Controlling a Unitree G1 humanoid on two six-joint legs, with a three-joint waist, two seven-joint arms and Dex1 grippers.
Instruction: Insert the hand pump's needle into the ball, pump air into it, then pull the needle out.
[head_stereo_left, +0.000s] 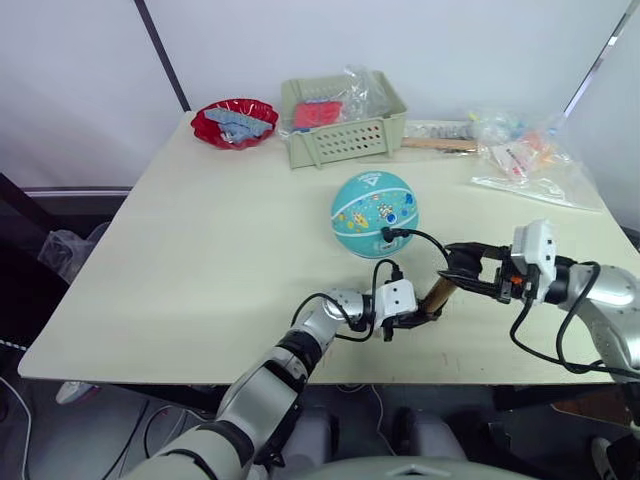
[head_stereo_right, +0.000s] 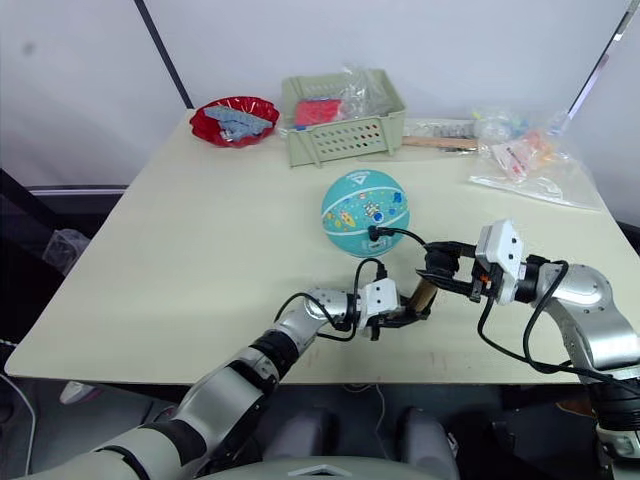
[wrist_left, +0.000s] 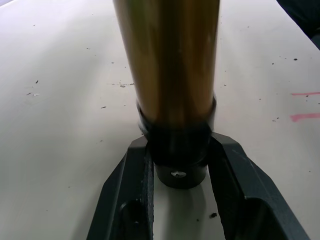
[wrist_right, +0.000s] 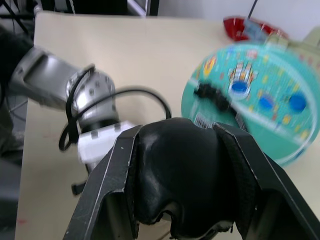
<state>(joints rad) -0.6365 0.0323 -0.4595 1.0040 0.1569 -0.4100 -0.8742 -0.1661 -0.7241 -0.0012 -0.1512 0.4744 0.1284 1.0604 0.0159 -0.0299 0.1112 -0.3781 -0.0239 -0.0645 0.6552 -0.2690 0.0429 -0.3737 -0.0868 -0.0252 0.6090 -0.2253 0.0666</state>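
Left gripper (head_stereo_left: 412, 318) clamps the hand pump (head_stereo_left: 436, 296) at its base cap, near table edge. Right gripper (head_stereo_left: 470, 268) is closed around the black handle (wrist_right: 180, 175). Hose (head_stereo_left: 425, 240) arcs to the ball (head_stereo_left: 374, 213) mid-table; fitting looks seated. Risk: a hard stroke drags the hose, rolling the loose ball and pulling the needle free.

Head stereo pair looking down over table (head_stereo_left: 200, 260), wrist cameras close along fingers, all sharing hand pump (wrist_left: 170, 75)
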